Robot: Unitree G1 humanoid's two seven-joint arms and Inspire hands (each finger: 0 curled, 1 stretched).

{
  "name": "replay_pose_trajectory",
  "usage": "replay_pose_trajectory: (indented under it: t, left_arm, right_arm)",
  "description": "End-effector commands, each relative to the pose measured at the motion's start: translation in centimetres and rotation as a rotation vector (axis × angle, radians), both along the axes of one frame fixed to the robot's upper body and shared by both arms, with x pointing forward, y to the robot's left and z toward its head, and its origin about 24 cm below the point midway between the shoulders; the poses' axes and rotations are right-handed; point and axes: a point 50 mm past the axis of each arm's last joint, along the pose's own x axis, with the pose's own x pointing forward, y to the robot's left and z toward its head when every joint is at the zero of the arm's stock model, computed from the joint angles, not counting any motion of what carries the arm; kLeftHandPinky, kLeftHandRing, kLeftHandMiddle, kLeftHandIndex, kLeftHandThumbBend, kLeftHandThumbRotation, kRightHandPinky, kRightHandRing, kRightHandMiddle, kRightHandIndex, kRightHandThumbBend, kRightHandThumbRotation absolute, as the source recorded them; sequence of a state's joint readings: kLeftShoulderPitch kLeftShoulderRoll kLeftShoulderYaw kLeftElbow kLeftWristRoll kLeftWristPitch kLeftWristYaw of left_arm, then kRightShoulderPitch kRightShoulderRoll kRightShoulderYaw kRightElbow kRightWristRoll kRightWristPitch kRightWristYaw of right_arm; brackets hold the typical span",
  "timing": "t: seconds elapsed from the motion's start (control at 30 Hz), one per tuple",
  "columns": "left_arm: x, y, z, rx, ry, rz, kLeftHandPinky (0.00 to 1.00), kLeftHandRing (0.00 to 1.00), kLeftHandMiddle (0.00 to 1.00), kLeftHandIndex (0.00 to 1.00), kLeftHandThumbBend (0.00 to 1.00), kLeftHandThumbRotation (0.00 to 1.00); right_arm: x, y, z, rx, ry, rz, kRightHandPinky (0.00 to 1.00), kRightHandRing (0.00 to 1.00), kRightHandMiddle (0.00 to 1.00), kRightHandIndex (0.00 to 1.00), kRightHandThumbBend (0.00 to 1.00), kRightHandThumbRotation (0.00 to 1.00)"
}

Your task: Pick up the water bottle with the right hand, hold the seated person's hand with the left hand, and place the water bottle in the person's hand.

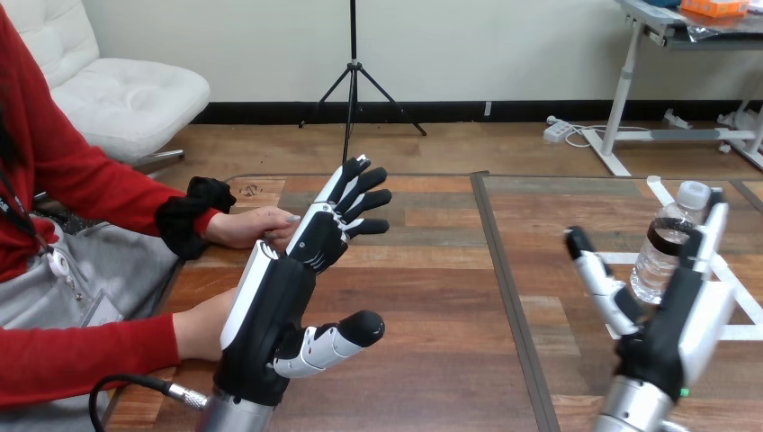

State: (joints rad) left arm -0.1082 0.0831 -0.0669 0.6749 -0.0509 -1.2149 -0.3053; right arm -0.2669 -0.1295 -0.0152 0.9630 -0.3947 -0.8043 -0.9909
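1. Nearest the camera, the robot's left hand [270, 315] is seen raised above the table [432, 297] at the view's left, at the end of a silver forearm [229, 414] that comes in from the bottom edge.
2. Its fingers [360, 193] are held straight and slightly spread, pointed away and to the right, and its thumb [346, 335] is stuck out to the right; nothing is gripped by it.
3. The person's nearer hand [202, 324] is seen just left of this hand's palm and is partly hidden behind it; whether the two touch cannot be told.
4. The person's farther hand [247, 225] is laid on the table's left part, with its fingertips pointed right and close beside the left hand's knuckles. No robot finger is curled round it, and contact cannot be judged.
5. The robot's right hand [670, 324] is raised at the view's right, with its palm turned to the left and its fingers straight and apart from the thumb.
6. The water bottle [661, 261] is stood upright on the table's right part, among strips of white tape [621, 258]. It is clear, with a white cap [693, 192] and a dark band below the neck.
7. The bottle is seen in the gap of the right hand: the straight fingers are placed just beside its right flank, and the thumb is kept apart from it on the left. It is not clasped.
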Motion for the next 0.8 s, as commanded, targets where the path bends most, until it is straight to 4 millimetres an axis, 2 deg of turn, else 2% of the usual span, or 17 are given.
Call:
replay_pose_trajectory:
  t: [0.0, 0.77]
  left_arm:
    - [0.6, -0.1, 1.1, -0.006, -0.054, -0.010, 0.77, 0.87, 0.92, 0.96, 0.85, 0.77]
    - [0.7, 0.2, 1.1, -0.001, -0.056, -0.005, 0.77, 0.87, 0.91, 0.96, 0.85, 0.79]
  right_arm:
    - [1.1, -0.8, 2.2, -0.019, -0.115, 0.006, 1.00, 1.00, 1.00, 1.00, 1.00, 0.54]
    - [0.4, -2.9, 1.7, -0.031, -0.092, -0.087, 1.00, 1.00, 1.00, 1.00, 1.00, 0.54]
